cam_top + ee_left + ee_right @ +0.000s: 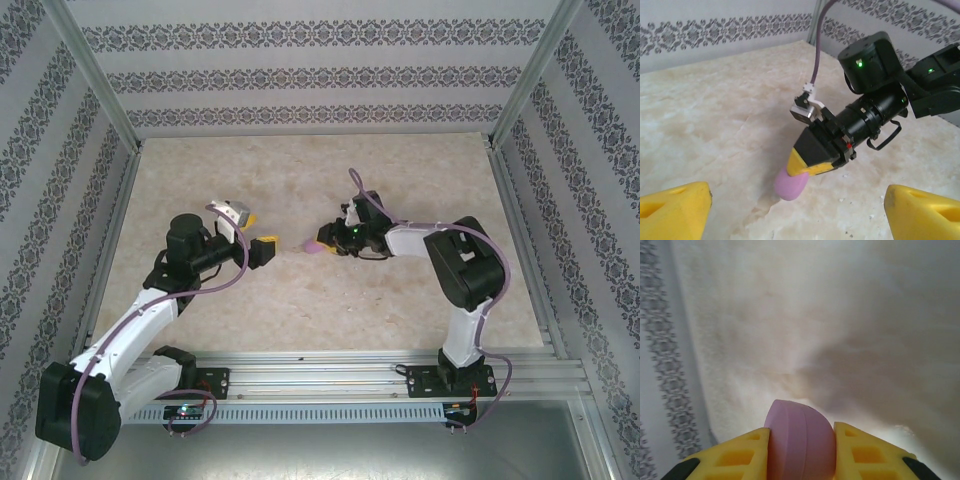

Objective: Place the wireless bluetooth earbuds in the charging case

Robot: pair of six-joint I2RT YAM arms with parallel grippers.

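The right gripper [801, 452] is clamped on the pink charging case [799, 427]; the left gripper [797, 207] is spread wide apart.

Bare beige marbled tabletop [300, 170] lies wide open behind the two arms, hemmed on three sides by grey-patterned white walls [300, 75] and silver metal corner posts [100, 85]. At mid-table the room narrows: the right gripper [325, 242], yellow fingers clamped on a pink oval plastic case [789, 185] held low over the surface, faces the left gripper [265, 248], whose yellow fingers stand spread wide. A short strip of bare table separates them. The right arm's black wrist and lilac cable [816, 55] block the approach from the right of the case.
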